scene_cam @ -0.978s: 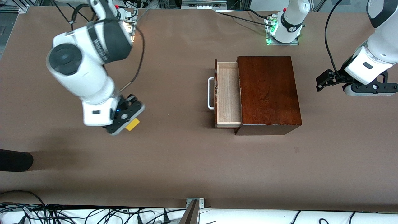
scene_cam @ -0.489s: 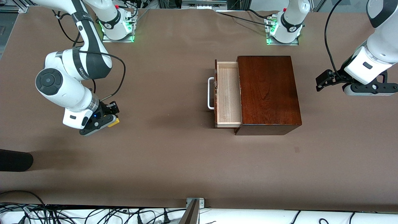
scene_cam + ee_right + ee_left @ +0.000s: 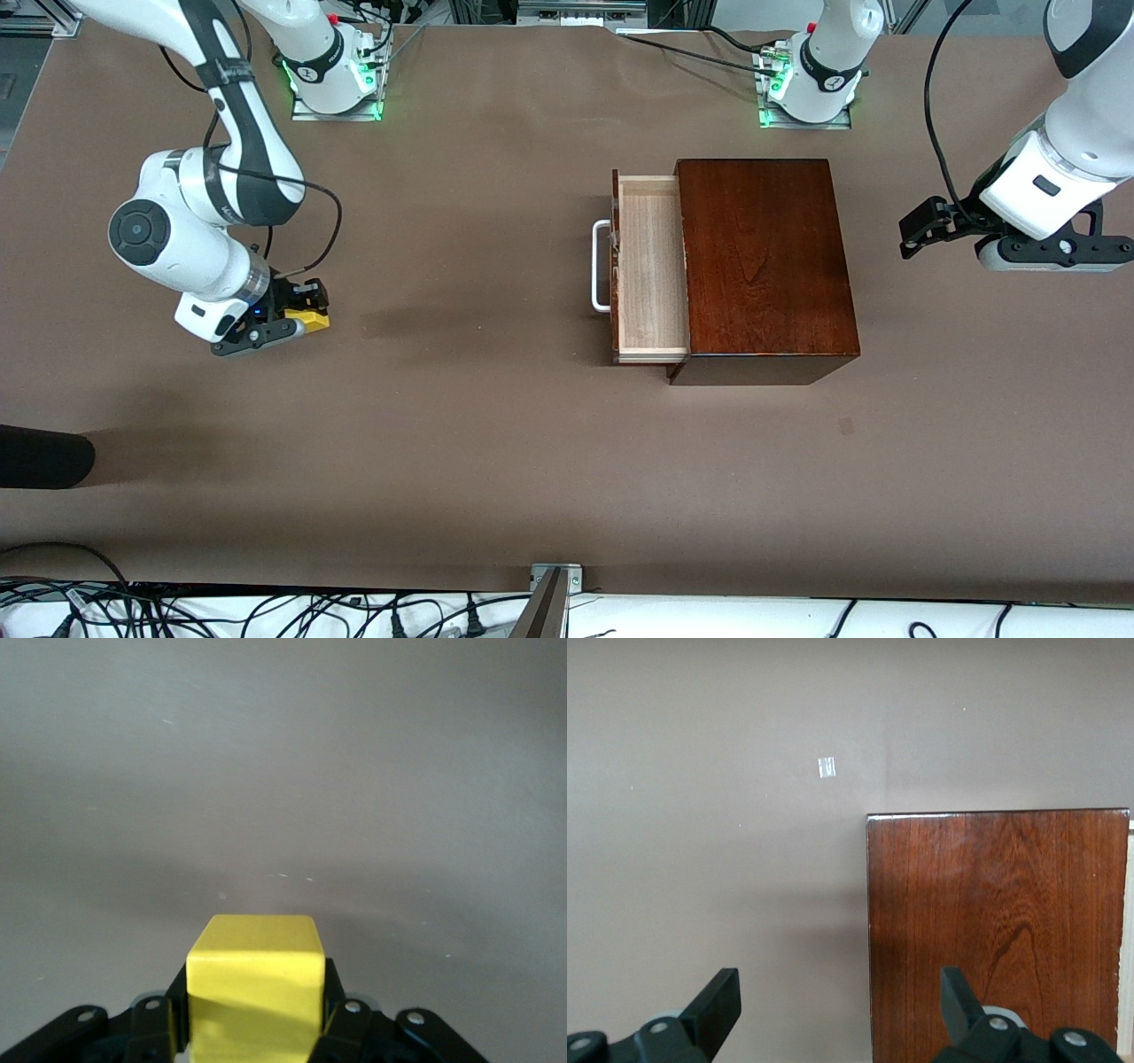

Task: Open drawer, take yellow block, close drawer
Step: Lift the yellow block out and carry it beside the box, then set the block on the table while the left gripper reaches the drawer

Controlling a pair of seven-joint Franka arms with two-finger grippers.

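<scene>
Right hand (image 3: 297, 316) lower now, gripping yellow block (image 3: 306, 317); drawer (image 3: 651, 268) unchanged, open

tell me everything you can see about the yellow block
The yellow block is a small, bright yellow cube with plain, smooth faces and softly rounded edges, best seen in the right wrist view. It sits squarely between the black fingers of the right gripper, which press its two sides. It is low over the brown table toward the right arm's end, well away from the drawer.
</scene>
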